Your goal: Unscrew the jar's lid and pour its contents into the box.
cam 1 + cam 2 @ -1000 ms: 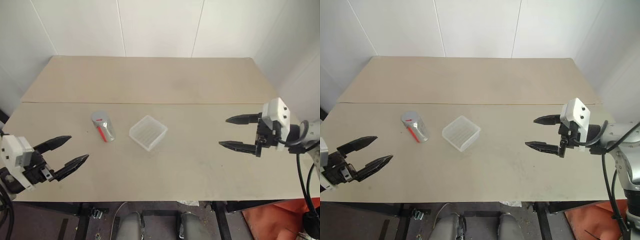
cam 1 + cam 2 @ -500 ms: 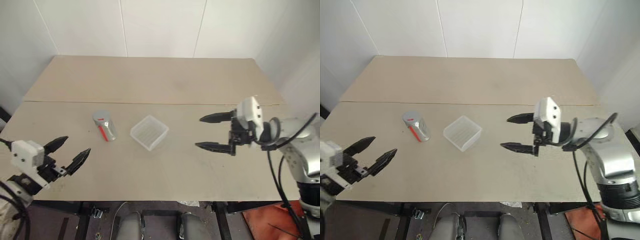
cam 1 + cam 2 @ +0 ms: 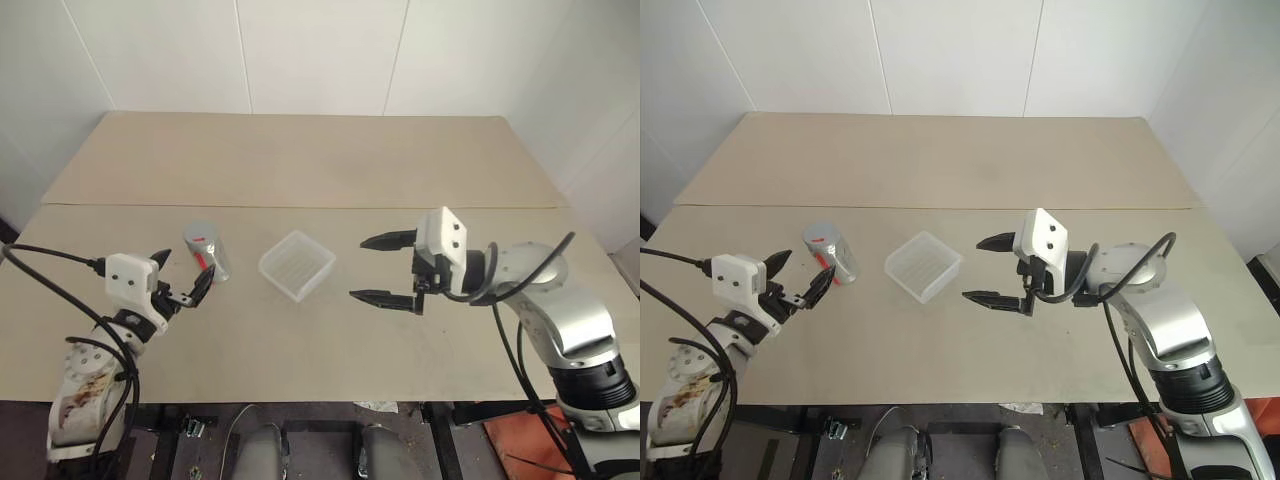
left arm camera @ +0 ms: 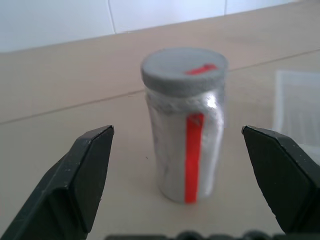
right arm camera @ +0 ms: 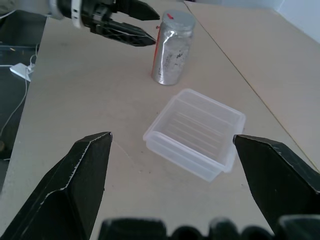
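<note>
Beside the box (image 3: 297, 265), the capped jar (image 3: 207, 251) stands upright.
I line up my left gripper (image 3: 178, 283), jaws apart, near the jar; my right gripper (image 3: 383, 270) waits spread beyond the box.

The left hand (image 3: 178, 283) has closed in on the jar (image 3: 207, 252); the right hand (image 3: 381, 270) has neared the box (image 3: 297, 265).

Two silver-grey metal arms with rounded joint housings, black cables looping along each, white boxy wrist blocks, left tool (image 3: 178, 281) and right tool (image 3: 378, 268) each with two tapered black pointed fingers, left arm's housing scuffed with brownish marks
</note>
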